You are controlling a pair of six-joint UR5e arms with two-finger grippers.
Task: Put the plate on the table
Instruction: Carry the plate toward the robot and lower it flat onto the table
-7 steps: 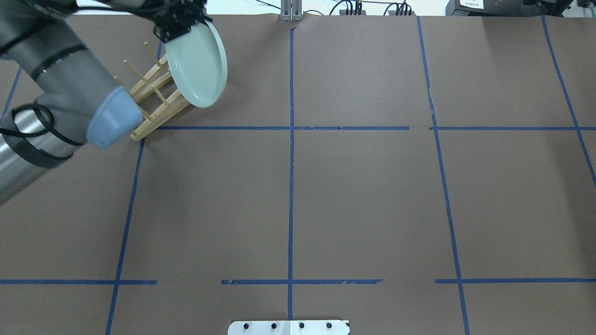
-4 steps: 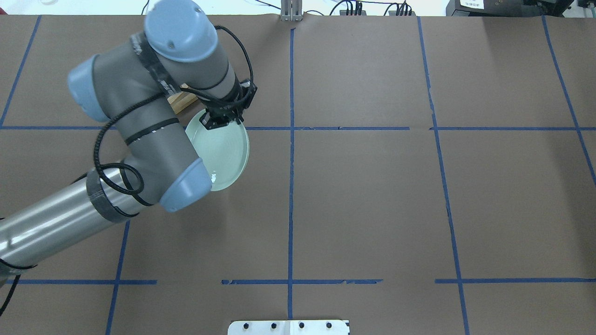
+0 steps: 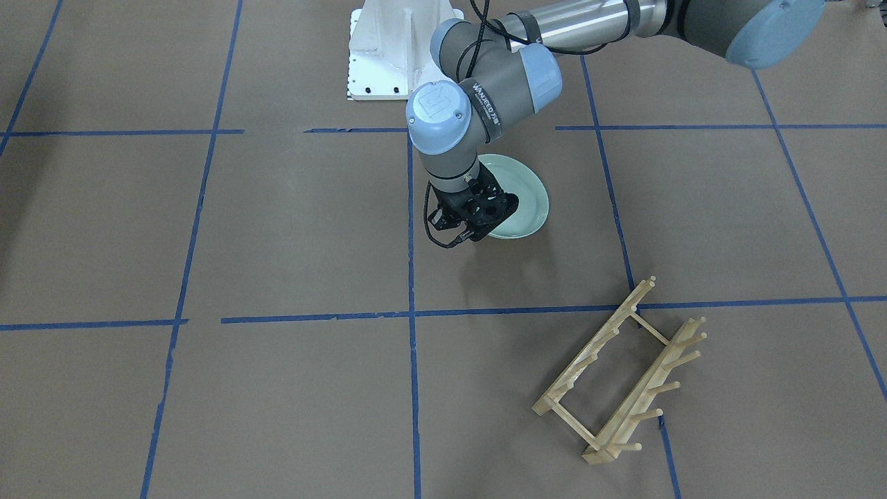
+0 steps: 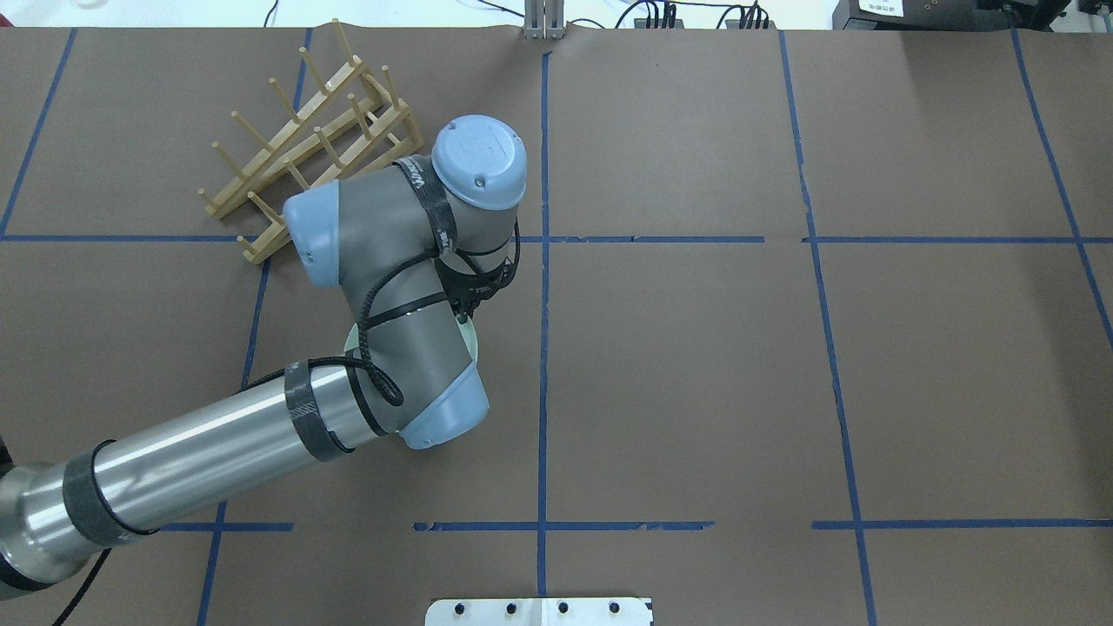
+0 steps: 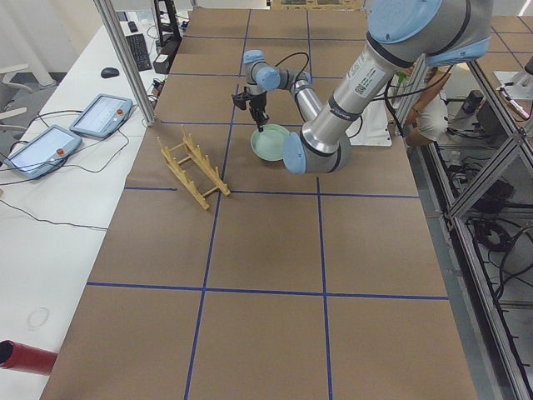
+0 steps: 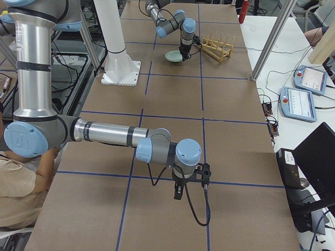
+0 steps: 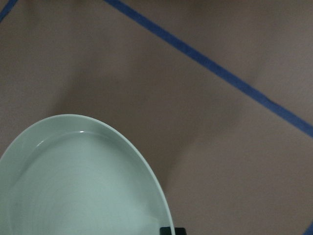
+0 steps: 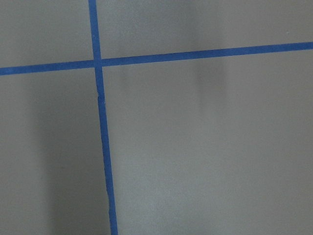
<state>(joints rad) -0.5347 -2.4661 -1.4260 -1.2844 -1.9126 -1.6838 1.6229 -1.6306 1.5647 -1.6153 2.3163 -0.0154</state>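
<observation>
The pale mint-green plate (image 3: 521, 197) lies flat, face up, low over or on the brown table (image 3: 277, 229), near its middle; I cannot tell if it touches. My left gripper (image 3: 483, 225) points down and is shut on the plate's far rim. In the overhead view the arm hides all but slivers of the plate (image 4: 470, 335) under the left gripper (image 4: 469, 310). The left wrist view shows the plate (image 7: 73, 181) with a fingertip (image 7: 172, 230) on each side of its rim. The right gripper (image 6: 178, 192) hangs over bare table in the exterior right view; I cannot tell if it is open.
The light wooden peg rack (image 3: 624, 374) stands with no dishes on it at the table's far left, also in the overhead view (image 4: 304, 139). The white robot base (image 3: 395, 55) is at the near edge. Blue tape lines cross the table (image 4: 696, 365).
The left arm carried the plate from upright over the rack toward the robot and the table's middle, turned it flat and lowered it. The rack now stands uncovered.
</observation>
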